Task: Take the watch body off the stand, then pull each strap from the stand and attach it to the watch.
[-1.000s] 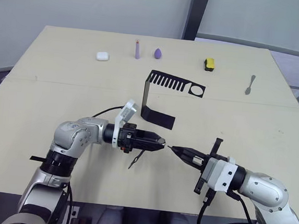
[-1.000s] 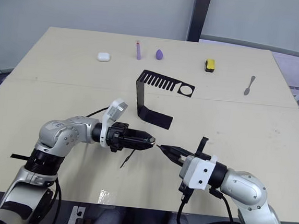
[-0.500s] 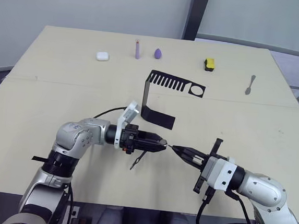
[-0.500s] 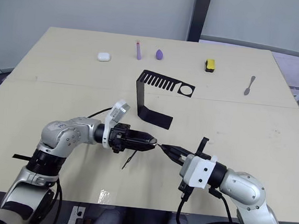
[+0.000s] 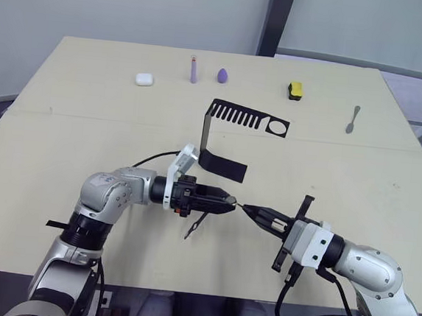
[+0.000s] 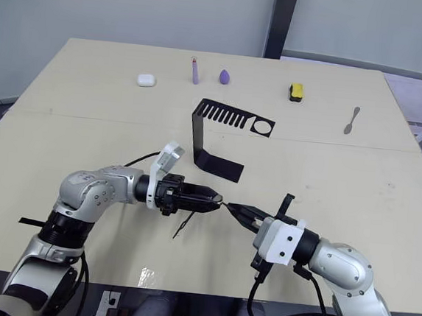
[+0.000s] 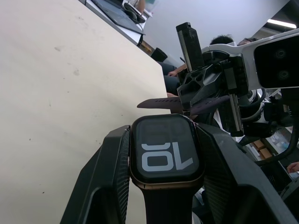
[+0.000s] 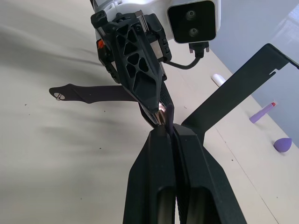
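Your left pincer (image 7: 163,186) pinches the watch body (image 7: 164,151) above the table (image 5: 65,138), one strap (image 5: 192,225) already hanging from it. Your right pincer (image 8: 169,133) is pressed together on the second strap (image 7: 161,104), its end meeting the watch. The stand (image 5: 227,137) sits empty just behind.

Watch (image 7: 166,152) – dark face, white marks – clamped mid-air with 1 strap (image 5: 193,225) hanging; a 2nd strap (image 8: 174,122) meets its edge; stand (image 5: 228,134) bare
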Robot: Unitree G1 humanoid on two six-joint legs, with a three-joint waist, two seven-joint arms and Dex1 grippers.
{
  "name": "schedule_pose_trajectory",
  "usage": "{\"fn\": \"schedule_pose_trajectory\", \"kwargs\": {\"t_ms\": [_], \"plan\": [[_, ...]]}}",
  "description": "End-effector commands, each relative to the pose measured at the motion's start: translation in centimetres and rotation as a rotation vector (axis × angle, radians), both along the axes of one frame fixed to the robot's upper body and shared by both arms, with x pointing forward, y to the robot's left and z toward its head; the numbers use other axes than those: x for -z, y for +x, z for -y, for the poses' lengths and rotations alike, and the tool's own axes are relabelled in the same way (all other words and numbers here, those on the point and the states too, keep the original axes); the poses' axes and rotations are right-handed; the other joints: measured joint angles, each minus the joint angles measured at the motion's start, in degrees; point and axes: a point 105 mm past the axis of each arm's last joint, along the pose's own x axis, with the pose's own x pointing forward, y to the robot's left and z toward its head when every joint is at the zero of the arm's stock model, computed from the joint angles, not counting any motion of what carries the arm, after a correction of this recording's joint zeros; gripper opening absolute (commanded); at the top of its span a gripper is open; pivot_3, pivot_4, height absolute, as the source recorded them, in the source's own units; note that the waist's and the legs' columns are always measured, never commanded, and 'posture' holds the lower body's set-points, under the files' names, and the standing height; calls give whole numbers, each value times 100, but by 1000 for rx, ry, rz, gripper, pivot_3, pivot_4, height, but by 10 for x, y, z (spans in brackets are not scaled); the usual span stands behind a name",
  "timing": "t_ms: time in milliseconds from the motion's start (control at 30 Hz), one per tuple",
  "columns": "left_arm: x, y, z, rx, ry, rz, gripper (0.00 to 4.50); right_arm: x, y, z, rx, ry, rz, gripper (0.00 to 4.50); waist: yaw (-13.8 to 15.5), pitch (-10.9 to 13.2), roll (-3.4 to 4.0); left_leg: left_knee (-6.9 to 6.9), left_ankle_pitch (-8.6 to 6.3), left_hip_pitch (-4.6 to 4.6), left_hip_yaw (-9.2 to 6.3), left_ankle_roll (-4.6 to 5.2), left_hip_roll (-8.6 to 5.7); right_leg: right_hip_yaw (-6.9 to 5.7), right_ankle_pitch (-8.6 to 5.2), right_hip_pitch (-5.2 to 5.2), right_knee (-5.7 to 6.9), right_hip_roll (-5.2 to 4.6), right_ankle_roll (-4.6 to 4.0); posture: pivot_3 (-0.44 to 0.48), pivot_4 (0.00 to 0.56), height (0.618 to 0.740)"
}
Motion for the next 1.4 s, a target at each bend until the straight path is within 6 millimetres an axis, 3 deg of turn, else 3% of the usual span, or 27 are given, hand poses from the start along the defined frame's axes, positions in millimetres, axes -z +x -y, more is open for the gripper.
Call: {"fn": "schedule_pose_trajectory", "kwargs": {"t_ms": [33, 1400], "plan": [[-10, -4, 2, 19, -28, 30, 1606, -5, -5, -4, -18, 17, 29, 0, 0, 0, 0, 0, 0, 0, 0, 0, 0, 0, 0, 0, 1, 0, 0, 0, 150, 740], [-8, -6, 8, 24, -20, 27, 1606, -1, 3, -10, -27, 6, 43, 0, -1, 0, 0, 0, 0, 0, 1, 0, 0, 0, 0, 0, 1, 0, 0, 0, 150, 740]]}}
